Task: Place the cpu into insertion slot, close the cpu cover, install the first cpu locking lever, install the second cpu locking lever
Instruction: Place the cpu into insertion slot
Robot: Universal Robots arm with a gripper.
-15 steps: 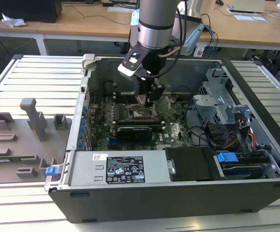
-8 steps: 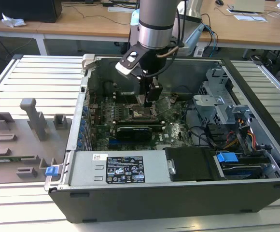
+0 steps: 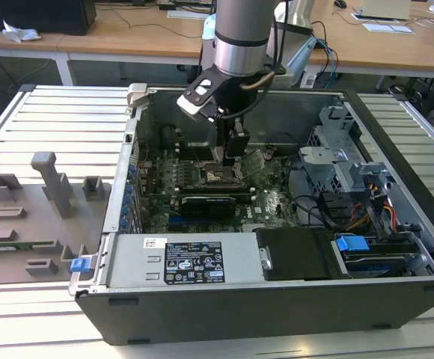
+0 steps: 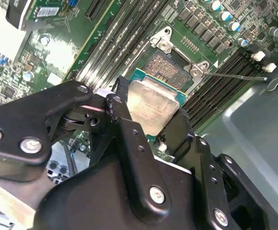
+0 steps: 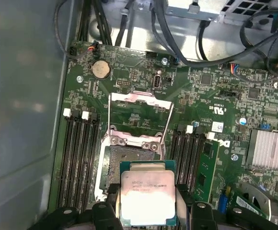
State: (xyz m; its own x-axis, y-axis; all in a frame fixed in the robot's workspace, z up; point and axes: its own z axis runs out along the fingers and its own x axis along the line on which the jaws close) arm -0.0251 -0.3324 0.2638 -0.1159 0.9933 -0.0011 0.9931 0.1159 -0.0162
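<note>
My gripper (image 5: 147,213) is shut on the cpu (image 5: 147,197), a small square chip with a pale metal top, held by two opposite edges between the black fingers (image 4: 122,108). The cpu (image 4: 153,103) hangs slightly above and just to one side of the insertion slot (image 5: 127,165), overlapping one edge of the dark square socket (image 4: 167,67). The cpu cover (image 5: 139,97) is swung open, away from the socket. A thin locking lever (image 4: 235,75) sticks out sideways. In the exterior view my gripper (image 3: 232,153) reaches down into the computer case over the motherboard (image 3: 269,202).
Long memory slots (image 5: 79,158) flank the socket on both sides. A silver heatsink (image 5: 271,148), a coin battery (image 5: 99,69) and black cables (image 5: 177,38) lie around it. The case walls, drive cage (image 3: 337,157) and power supply (image 3: 187,258) hem the arm in. A grey fixture tray (image 3: 30,217) sits outside.
</note>
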